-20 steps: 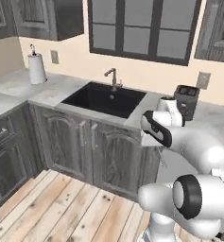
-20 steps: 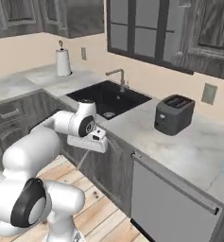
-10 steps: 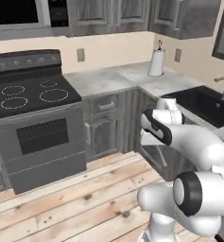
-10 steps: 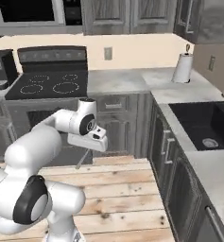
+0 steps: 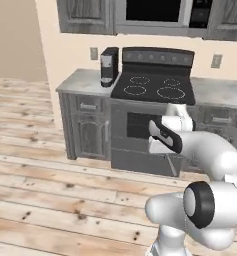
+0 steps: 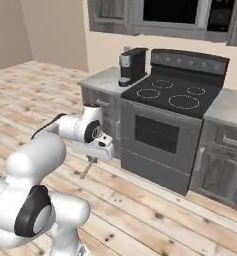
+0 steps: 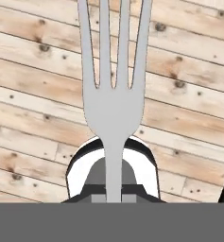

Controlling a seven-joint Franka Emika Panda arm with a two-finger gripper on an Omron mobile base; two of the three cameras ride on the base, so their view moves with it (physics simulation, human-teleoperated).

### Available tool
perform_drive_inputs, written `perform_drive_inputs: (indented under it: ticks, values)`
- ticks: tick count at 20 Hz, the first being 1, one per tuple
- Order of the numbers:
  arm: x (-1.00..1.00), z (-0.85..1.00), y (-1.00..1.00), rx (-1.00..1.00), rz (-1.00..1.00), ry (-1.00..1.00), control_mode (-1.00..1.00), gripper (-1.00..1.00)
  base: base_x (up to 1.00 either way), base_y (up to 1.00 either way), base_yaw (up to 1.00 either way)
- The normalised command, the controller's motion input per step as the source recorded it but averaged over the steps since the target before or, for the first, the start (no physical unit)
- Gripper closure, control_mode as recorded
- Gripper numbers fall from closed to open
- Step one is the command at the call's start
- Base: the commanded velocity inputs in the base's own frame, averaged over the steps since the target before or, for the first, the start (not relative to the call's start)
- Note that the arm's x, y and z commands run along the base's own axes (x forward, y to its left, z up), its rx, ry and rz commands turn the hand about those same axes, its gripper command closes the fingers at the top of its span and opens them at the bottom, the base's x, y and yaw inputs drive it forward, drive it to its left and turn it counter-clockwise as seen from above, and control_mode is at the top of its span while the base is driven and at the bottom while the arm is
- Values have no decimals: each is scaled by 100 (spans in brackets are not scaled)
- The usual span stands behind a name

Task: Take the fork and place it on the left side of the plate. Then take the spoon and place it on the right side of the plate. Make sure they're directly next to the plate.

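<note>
So the tool is closed on the fork and carrying it out over the wooden floor. In the hand view the fork runs straight up the middle, handle pinched at the bottom, tines pointing away from the camera, with nothing but floor planks behind it. In the right base view you can see a thin sliver of the fork poking down and a bit to the left from under the hand, well above the floor and clear of everything.

The arm is bent in front of a black stove with a dark glass oven door. In the left base view the hand sits right in front of the oven door, so the tool itself is hard to make out there. A black coffee machine stands on the counter just beside the stove's left edge, with grey cabinet doors underneath. There's more counter on the other side of the stove too, plus grey upper cabinets along the top and a wall outlet near the coffee machine.

The fork touches no surface, it's just hanging in the grip between the robot's body and the stove front.
</note>
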Motion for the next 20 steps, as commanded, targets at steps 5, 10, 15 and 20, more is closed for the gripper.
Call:
perform_drive_inputs:
  ticks: [5,10,15,20]
  values:
    - [0,0,0,0,0,0,100,100,0,0,100]
    - [0,0,0,0,0,0,100,100,10,0,95]
    - [0,0,0,0,0,0,100,100,39,0,77]
    - [0,0,0,0,0,0,100,100,85,2,9]
